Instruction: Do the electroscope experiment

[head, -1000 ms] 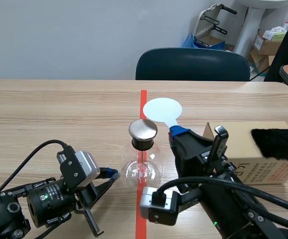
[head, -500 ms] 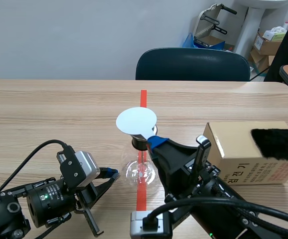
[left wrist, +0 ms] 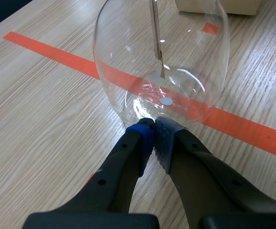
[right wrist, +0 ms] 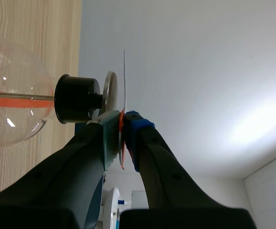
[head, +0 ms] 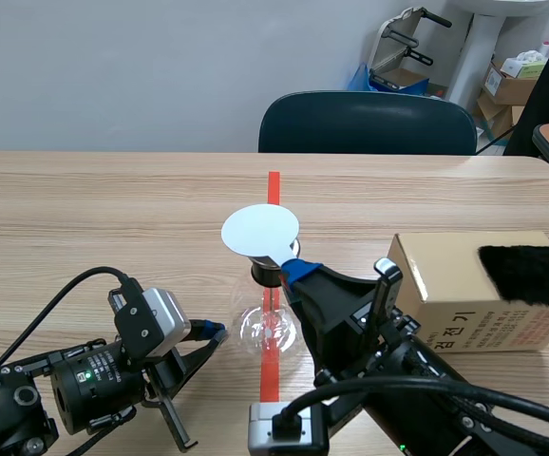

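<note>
In the scene view the electroscope point(head: 273, 328) stands on the surface point(head: 113, 209) at lower centre. The right pincer point(head: 289, 269) holds a white disc point(head: 260, 231) over its top. The left pincer point(head: 213, 331) lies at lower left beside the glass, and a box point(head: 464, 304) carrying black fur point(head: 531, 274) sits at the right.

In the left wrist view, that pincer's fingers are together, with their tips against the flask's foot. The foil leaf point(left wrist: 162, 70) hangs narrow.

In the right wrist view, the fingers are clamped on the disc's handle. The disc is edge-on just beside the metal cap point(right wrist: 110, 93), and I cannot tell whether they touch.

The disc seems presented, but the leaf has not visibly spread yet.
</note>
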